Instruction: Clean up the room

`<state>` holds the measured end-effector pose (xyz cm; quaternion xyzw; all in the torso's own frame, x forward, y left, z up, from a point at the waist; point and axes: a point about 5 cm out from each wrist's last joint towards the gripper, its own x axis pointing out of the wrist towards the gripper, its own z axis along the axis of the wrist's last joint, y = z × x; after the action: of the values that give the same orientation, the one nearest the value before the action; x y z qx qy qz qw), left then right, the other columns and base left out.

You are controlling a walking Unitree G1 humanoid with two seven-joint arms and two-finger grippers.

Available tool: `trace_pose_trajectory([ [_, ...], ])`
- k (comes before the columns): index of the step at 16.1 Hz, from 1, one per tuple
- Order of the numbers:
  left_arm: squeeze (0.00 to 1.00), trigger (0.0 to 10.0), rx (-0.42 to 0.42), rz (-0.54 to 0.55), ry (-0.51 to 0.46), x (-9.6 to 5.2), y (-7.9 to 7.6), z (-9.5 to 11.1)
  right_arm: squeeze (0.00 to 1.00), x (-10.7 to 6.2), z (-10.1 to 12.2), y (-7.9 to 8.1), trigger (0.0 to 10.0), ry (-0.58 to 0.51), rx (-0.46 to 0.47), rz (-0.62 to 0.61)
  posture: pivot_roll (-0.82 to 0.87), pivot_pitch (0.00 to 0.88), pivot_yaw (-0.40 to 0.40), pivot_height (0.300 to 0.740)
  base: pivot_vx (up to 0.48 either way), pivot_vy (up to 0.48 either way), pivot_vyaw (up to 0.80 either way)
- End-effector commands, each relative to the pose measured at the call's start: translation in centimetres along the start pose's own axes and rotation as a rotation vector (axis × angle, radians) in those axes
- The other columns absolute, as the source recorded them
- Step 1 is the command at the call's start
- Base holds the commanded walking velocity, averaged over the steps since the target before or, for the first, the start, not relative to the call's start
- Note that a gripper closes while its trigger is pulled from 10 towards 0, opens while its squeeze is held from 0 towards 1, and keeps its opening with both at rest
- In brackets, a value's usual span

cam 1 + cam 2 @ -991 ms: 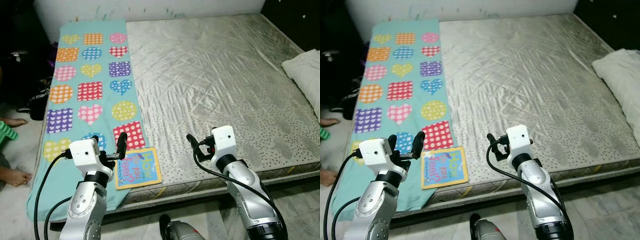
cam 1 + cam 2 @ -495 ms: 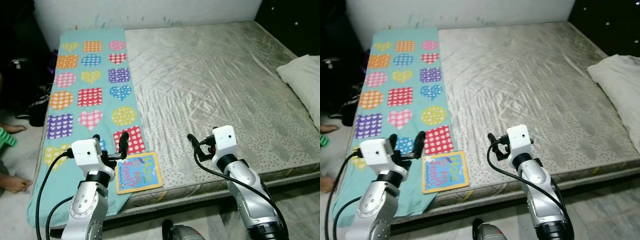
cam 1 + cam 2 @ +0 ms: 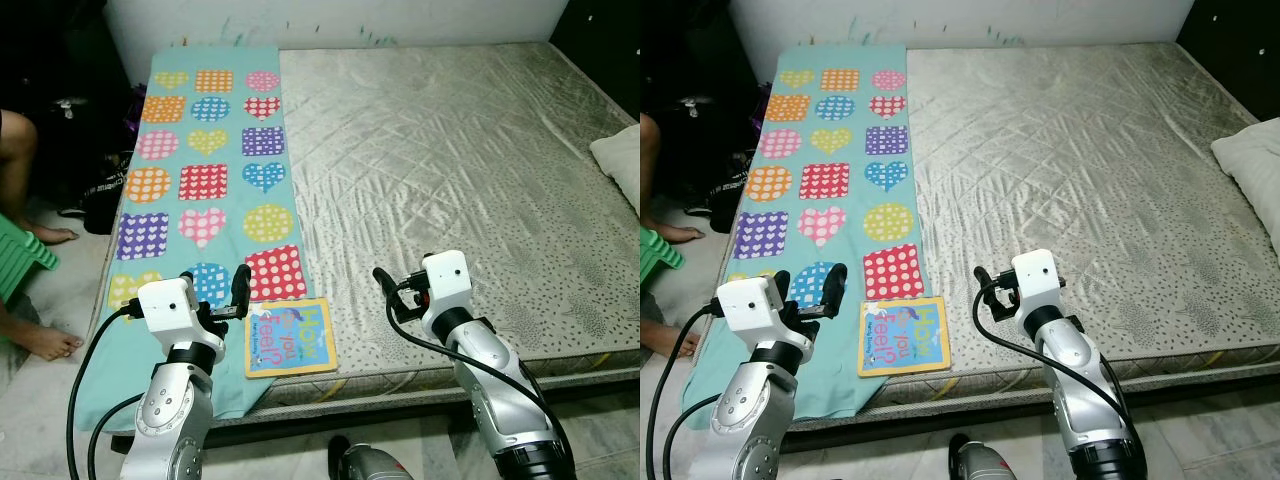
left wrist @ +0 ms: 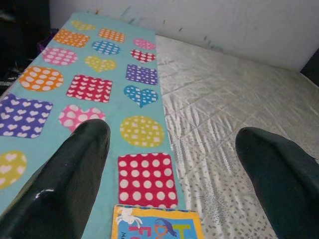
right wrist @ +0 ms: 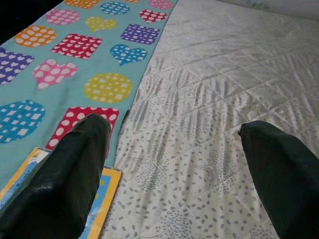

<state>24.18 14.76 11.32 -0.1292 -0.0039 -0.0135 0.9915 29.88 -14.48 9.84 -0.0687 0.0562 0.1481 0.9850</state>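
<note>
Two claws hovering over the bed's (image 3: 480, 170) near edge, fingers spread apart: left claw (image 3: 215, 283), right claw (image 3: 992, 292). Book (image 3: 290, 336) flat at mattress edge, overlapping the patterned teal blanket (image 3: 200, 160), between both claws.

Your left claw (image 3: 215, 290) hovers with fingers spread over the teal blanket patterned with dotted hearts and squares (image 3: 205, 180), just beside a thin blue-and-yellow picture book (image 3: 289, 335) (lying flat at the bed's near edge). Your right claw (image 3: 392, 287) hangs above the grey quilted mattress (image 3: 450, 150).
</note>
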Motion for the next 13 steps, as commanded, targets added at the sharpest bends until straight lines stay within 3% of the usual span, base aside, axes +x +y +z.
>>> trace_pose_trajectory([
  [1, 0.0, 10.0, -0.006, -0.003, 0.01, -0.07, 0.0, -0.23, 0.0, -0.02, -0.21, -0.42, 10.0, 0.008, -0.006, -0.004, -0.12, 0.146, -0.02, 0.74, 0.0, 0.349, 0.0],
  [8, 0.0, 10.0, -0.008, 0.005, 0.012, -0.07, -0.04, -0.28, 0.0, 0.0, -0.22, -0.53, 10.0, 0.006, -0.02, 0.001, -0.13, 0.149, -0.023, 0.74, 0.0, 0.428, 0.0],
  [13, 0.0, 10.0, -0.014, 0.006, 0.009, -0.12, -0.03, -0.2, 0.0, -0.09, -0.34, -0.49, 10.0, 0.008, -0.023, 0.001, -0.13, 0.156, -0.023, 0.74, 0.0, 0.0, 0.0],
])
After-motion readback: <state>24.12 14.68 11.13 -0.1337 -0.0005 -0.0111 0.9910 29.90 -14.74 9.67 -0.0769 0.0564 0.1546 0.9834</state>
